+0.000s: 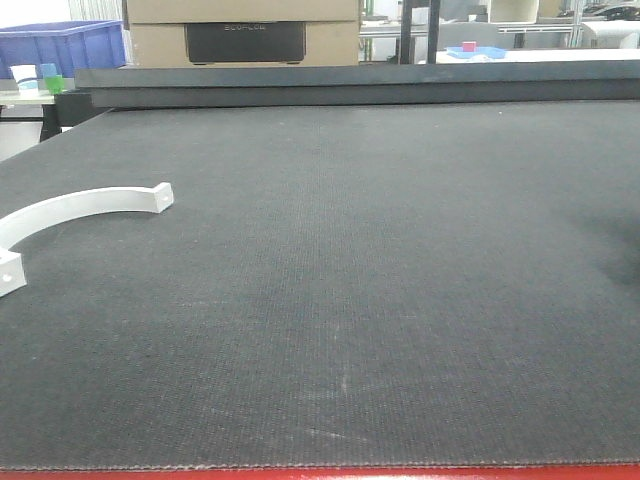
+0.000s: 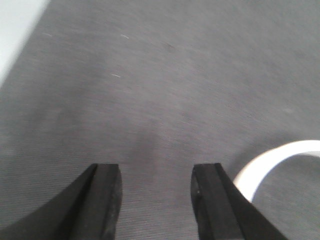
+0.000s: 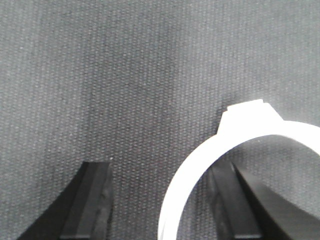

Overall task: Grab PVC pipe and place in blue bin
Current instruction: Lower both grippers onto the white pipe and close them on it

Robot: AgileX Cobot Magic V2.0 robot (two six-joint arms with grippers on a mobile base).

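Since the pipe (image 1: 85,205) looks light and springy, I'd pinch it mid-arc. Left hand (image 2: 156,170) and right hand (image 3: 160,175) gape, gripping nothing.

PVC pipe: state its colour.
The PVC pipe is plain white; the exterior front-facing view shows it best.

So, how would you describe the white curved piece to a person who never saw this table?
Take the dark grey mat in the front view and follow it to its left edge. There lies the PVC pipe, a thin strip bent in an arc with flat end tabs. It is the only white thing on that mat in the front view.
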